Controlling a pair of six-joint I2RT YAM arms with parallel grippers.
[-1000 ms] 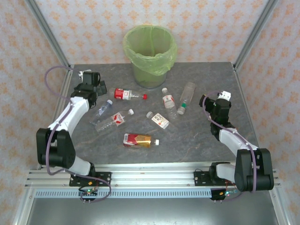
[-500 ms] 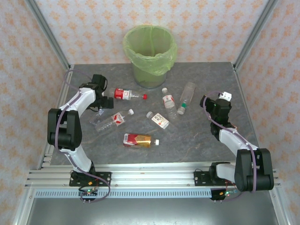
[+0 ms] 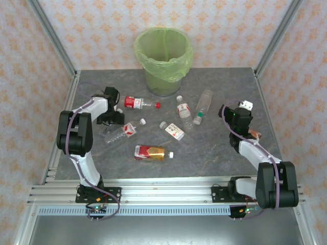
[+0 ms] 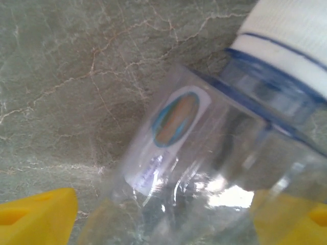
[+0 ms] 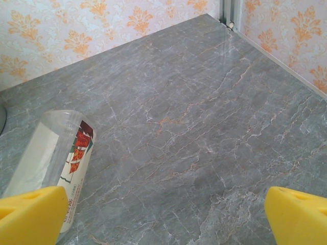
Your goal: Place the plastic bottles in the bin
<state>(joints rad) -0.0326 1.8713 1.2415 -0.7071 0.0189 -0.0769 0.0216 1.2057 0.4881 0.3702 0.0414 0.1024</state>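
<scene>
Several clear plastic bottles lie on the grey table in front of the green-lined bin point(image 3: 163, 77). My left gripper point(image 3: 113, 118) point(image 4: 163, 219) is down over the leftmost one, a white-capped bottle point(image 4: 204, 153) that lies on the table between the yellow fingers point(image 4: 36, 217); the jaws stand apart on either side of it. Near it lie a red-capped bottle point(image 3: 139, 103), a second clear one point(image 3: 124, 130) and a red-and-gold one point(image 3: 150, 152). My right gripper point(image 3: 224, 110) point(image 5: 163, 219) is open over bare table, with a white-capped bottle point(image 3: 203, 106) point(image 5: 51, 153) to its left.
Two more white-capped bottles point(image 3: 183, 109) point(image 3: 173, 131) lie mid-table. Patterned walls and metal corner posts point(image 3: 273, 38) close the table in. Bare marbled surface point(image 5: 204, 112) stretches ahead of the right gripper.
The left arm has swung from the back-left corner inward and down onto the leftmost bottle. The right arm has hardly moved.
</scene>
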